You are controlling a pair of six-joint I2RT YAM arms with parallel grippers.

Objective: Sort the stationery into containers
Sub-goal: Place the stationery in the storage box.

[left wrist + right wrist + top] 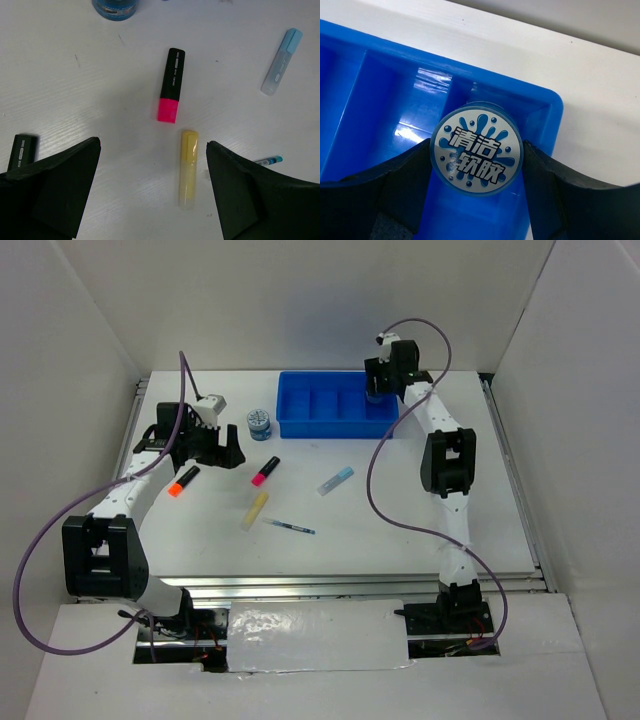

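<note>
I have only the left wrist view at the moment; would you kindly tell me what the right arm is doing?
Observer: The right claw holds a jar of cleaning gel at the tray.
Operator: Thank you. Which part of the tray is it at?
Observer: The compartment in the far right corner. I can't tell whether the jar touches the bottom.
Operator: Understood. What colour is the marker whose black end shows at my left edge?
Observer: That marker has an orange cap and lies on the table beside the left arm.
</note>
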